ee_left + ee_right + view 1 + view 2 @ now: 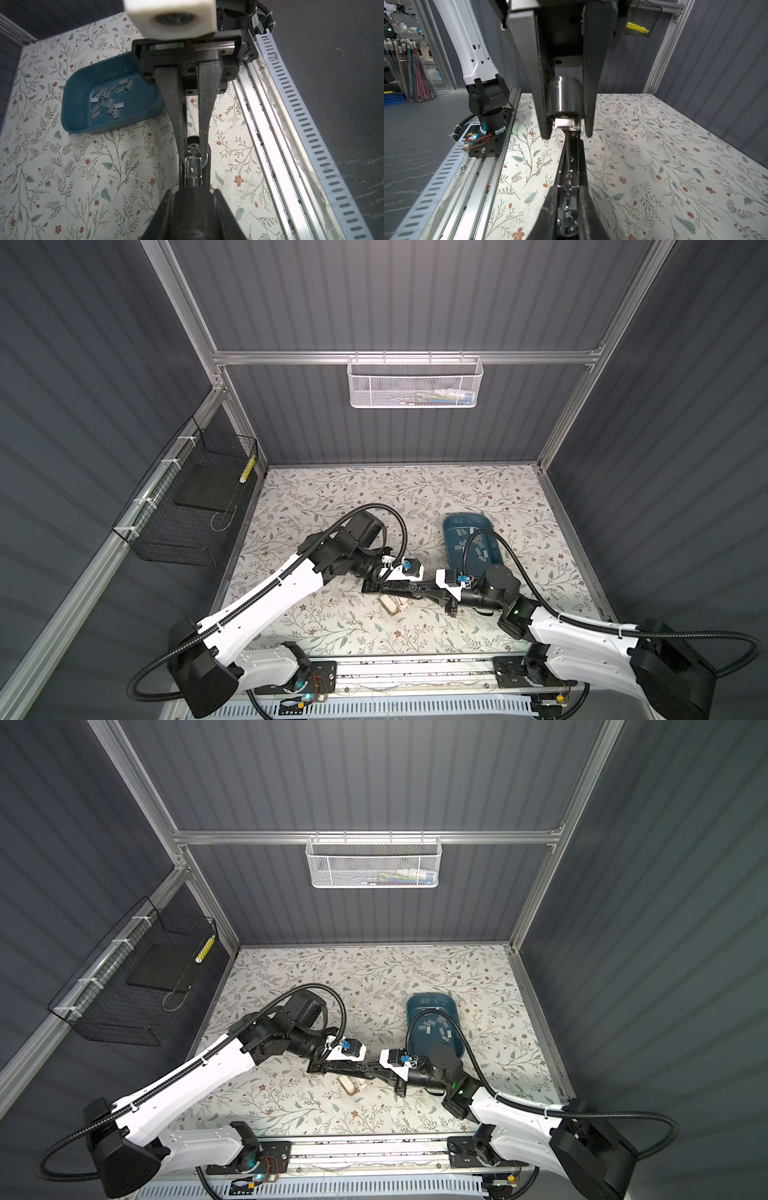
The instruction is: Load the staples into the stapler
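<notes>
One rail [415, 669]: metal, along the bottom edge of both top views, nearest the camera. The left arm [266, 597] and the right arm [582, 628] rise from its two ends and lean in over the flowered table [332, 497].
Small beige piece [389, 604]: lies on the table just below the stapler [193, 170] in both top views — what it is cannot be told.
Stapler: black and opened, its bare metal channel facing up. It lies at the centre of both top views, gripped at both ends.
Left gripper [568, 133]: reaches in from the left of the frame and is clamped narrow on one end of the stapler. A dark, glossy rounded part of the stapler is caught between its fingers [544, 108].
Right gripper [193, 145]: reaches in from the right, its jaws drawn almost together on the opposite end of the stapler's channel.
Staples [110, 101]: a scatter of short grey strips, loose and criss-crossed in the blue tray [449, 537]. They sit right of centre in both top views, just beyond the right gripper and apart from the stapler.
Black wire basket [174, 543]: fixed at the middle left of both top views.
White mesh basket [395, 385]: hung on the frame bar [291, 357] at upper centre — the farthest thing.
</notes>
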